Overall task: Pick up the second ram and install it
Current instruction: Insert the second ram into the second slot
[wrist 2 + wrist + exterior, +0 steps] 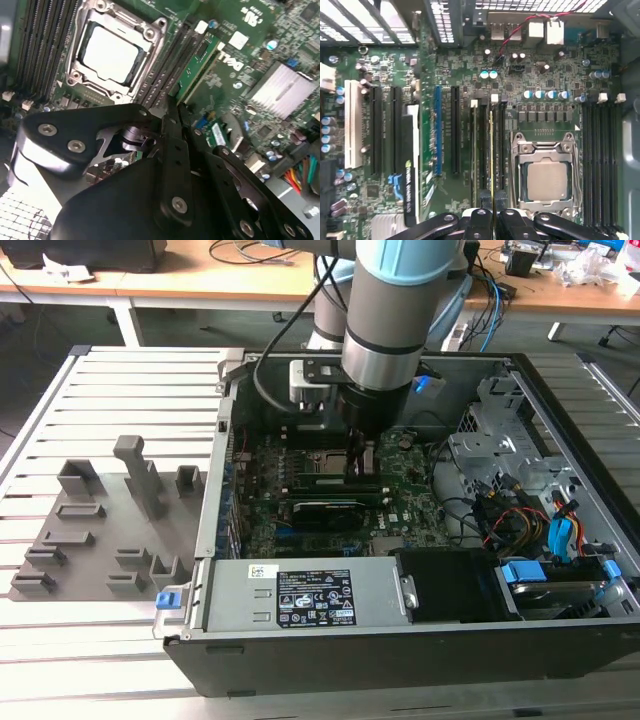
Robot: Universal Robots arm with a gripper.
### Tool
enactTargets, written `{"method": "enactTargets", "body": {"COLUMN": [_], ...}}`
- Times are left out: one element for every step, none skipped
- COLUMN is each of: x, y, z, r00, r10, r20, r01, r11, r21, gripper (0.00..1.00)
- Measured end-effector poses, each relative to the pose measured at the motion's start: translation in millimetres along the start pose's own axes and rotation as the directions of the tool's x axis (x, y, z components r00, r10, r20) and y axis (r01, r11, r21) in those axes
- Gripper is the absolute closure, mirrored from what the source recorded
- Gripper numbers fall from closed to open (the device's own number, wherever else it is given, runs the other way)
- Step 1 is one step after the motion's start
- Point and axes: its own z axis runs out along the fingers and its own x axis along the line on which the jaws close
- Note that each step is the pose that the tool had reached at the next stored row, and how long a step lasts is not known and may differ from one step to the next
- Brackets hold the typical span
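The second ram (pixel 491 150) shows edge-on as a thin green stick held upright just above the black memory slots beside the square metal-framed CPU socket (pixel 547 180). In the second wrist view its green face (pixel 196 67) runs along the slot bank away from the fingers. My gripper (pixel 492 217) is shut on the stick, one black finger on each side. In the exterior view the gripper (pixel 360 465) reaches straight down into the open computer case, just to the exterior view's right of the CPU socket (pixel 320 462).
The grey plastic holder tray (pixel 90 540) lies on the slatted table at the exterior view's left. Inside the case a black expansion card (pixel 320 512) sits beside the slots. The power supply (pixel 310 595) is at the front, with drive bays and cables (pixel 540 520) on the right.
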Motion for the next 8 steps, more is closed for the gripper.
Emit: {"method": "enactTargets", "body": {"x": [-1.0, -0.8, -0.6, -0.7, -0.7, -0.7, -0.6, -0.5], "y": [2.1, 3.1, 3.5, 3.6, 4.0, 4.3, 5.0, 5.1], "z": [3.3, 6.7, 10.1, 11.9, 12.5, 13.0, 13.7, 15.0], "r00": [1.0000, 1.0000, 1.0000, 1.0000, 1.0000, 1.0000, 1.0000, 1.0000], "r10": [0.000, 0.000, 0.000, 0.000, 0.001, 0.001, 0.001, 0.001], "r20": [0.0006, 0.0005, 0.0004, 0.0014, 0.0048, 0.0070, 0.0086, 0.0096], "r01": [0.000, 0.000, 0.000, 0.000, -0.001, -0.001, -0.001, -0.001], "r11": [1.0000, 1.0000, 1.0000, 1.0000, 1.0000, 1.0000, 1.0000, 1.0000], "r21": [0.0000, 0.0000, -0.0001, -0.0001, -0.0001, -0.0001, 0.0000, -0.0001], "gripper": [0.87, 0.87, 0.87, 0.87, 0.87, 0.87, 0.87, 0.87]}}
